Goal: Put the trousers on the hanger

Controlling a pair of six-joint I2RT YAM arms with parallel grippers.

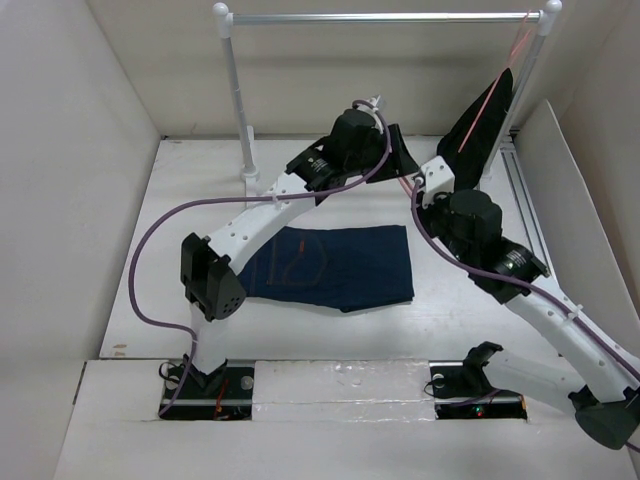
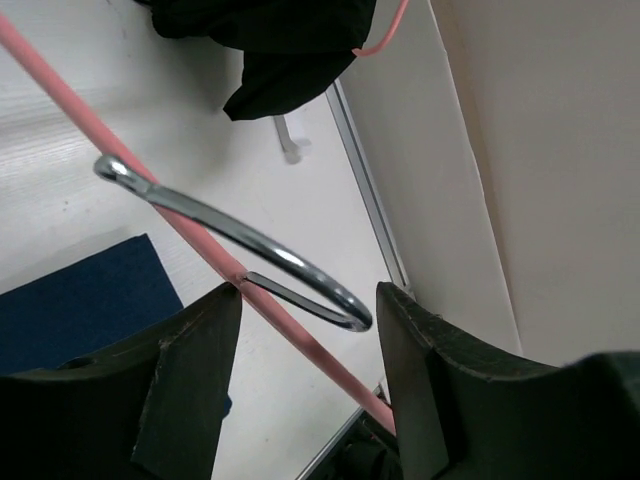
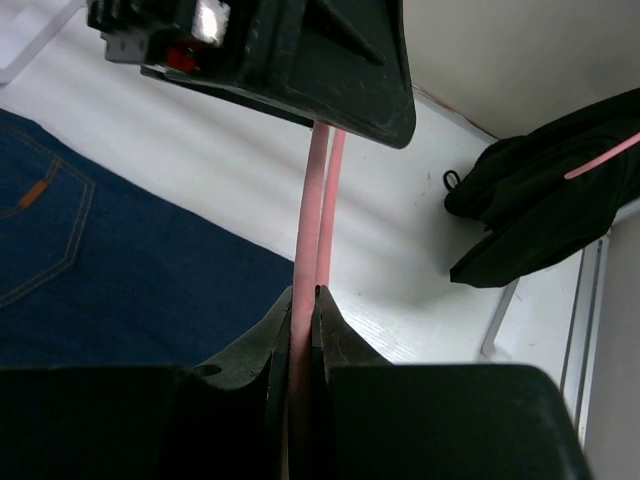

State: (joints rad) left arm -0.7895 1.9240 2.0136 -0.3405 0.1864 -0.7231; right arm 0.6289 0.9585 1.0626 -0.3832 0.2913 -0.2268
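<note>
The trousers (image 1: 330, 265) lie folded flat on the table; they also show in the left wrist view (image 2: 80, 300) and the right wrist view (image 3: 100, 260). My right gripper (image 3: 303, 295) is shut on the pink rods of the hanger (image 3: 318, 200) and holds it above the table behind the trousers. My left gripper (image 2: 310, 300) is open, its fingers standing either side of the hanger's pink rod (image 2: 200, 235), close to its metal hook (image 2: 250, 245). In the top view both grippers meet behind the trousers, left (image 1: 395, 152) and right (image 1: 428, 188), and the hanger is mostly hidden there.
A second pink hanger draped with a black garment (image 1: 480, 125) hangs from the right end of the white rail (image 1: 380, 17). The rail's left post (image 1: 238, 100) stands at the back. A metal track (image 1: 525, 200) runs along the right wall.
</note>
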